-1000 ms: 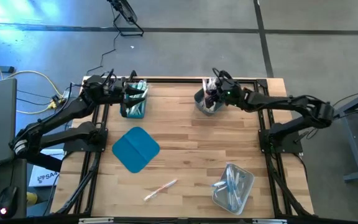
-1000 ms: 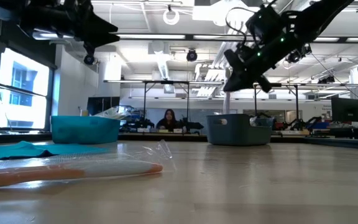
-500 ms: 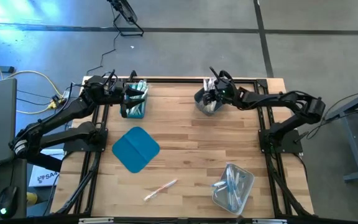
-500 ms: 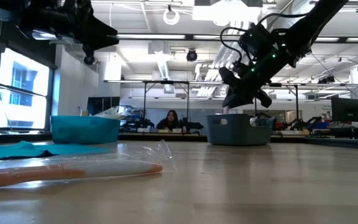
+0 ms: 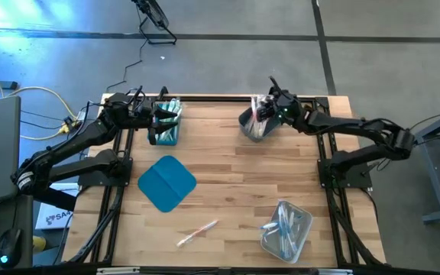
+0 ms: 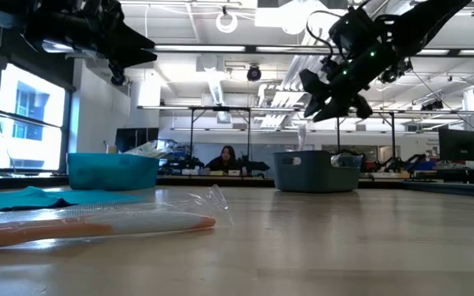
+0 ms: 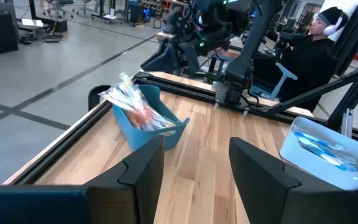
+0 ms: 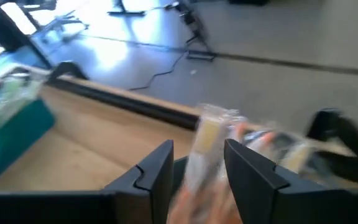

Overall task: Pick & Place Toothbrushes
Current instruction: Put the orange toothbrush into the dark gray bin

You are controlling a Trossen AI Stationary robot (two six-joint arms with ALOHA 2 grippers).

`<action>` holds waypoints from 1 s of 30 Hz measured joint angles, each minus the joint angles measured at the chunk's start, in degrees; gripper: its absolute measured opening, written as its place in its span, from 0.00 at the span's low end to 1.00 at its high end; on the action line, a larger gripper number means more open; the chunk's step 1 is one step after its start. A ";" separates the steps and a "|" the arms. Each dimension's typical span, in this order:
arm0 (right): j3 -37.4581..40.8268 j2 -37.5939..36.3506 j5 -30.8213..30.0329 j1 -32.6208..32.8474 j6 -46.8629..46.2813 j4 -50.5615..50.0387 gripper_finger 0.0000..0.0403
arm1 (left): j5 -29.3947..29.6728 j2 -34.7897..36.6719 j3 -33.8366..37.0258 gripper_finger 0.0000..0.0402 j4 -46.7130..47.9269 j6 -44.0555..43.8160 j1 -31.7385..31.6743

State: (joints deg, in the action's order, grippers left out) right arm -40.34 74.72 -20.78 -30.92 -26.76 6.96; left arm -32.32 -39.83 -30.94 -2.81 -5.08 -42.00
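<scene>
Pale wood covers the bench point(image 5: 228, 176). In the high view the right gripper point(image 5: 270, 111) hangs over the grey bin point(image 5: 254, 126) at the far edge, right of centre, and the left gripper point(image 5: 153, 116) waits over the teal bin point(image 5: 166, 122) near the far-left corner. Both bins already hold wrapped toothbrushes. One wrapped toothbrush point(image 5: 197, 231) lies loose near the near edge, and a clear bin point(image 5: 287, 229) towards the near-right corner holds more, so sorting looks partly done with a good deal left. A flat teal lid point(image 5: 166, 182) lies left of centre.

Low view: the right gripper point(image 6: 333, 103) sits above the grey bin point(image 6: 315, 171), apart from it; a pale sliver below it may be a dropping toothbrush, too small to tell. The loose toothbrush point(image 6: 97, 224) fills the foreground.

Left wrist view: the left fingers point(image 7: 143, 168) are spread wide with nothing between them.

Right wrist view: the right fingers point(image 8: 157, 168) stand apart, with a blurred wrapped toothbrush point(image 8: 207, 146) just past them; whether it is pinched or let go I cannot tell.
</scene>
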 joint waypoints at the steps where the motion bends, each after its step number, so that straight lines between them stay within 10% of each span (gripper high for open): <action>1: 0.00 -1.02 -1.30 0.00 0.35 -1.03 0.33 | 0.00 0.00 0.00 0.44 0.00 0.02 0.00; 9: 0.00 -9.62 -1.04 0.24 4.31 -7.38 0.29 | -0.02 0.00 0.00 0.44 0.00 0.02 0.00; 19: 0.00 -13.44 25.09 0.33 4.54 -10.94 0.27 | -0.02 -0.06 0.00 0.44 0.39 0.26 0.00; 30: 0.02 -8.11 19.43 2.11 4.63 -9.00 0.27 | -0.02 -0.07 0.00 0.44 0.37 0.08 0.00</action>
State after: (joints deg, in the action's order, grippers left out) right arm -40.32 66.61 -1.35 -28.80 -22.14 -2.04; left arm -32.34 -39.90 -30.94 -2.44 -4.99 -42.00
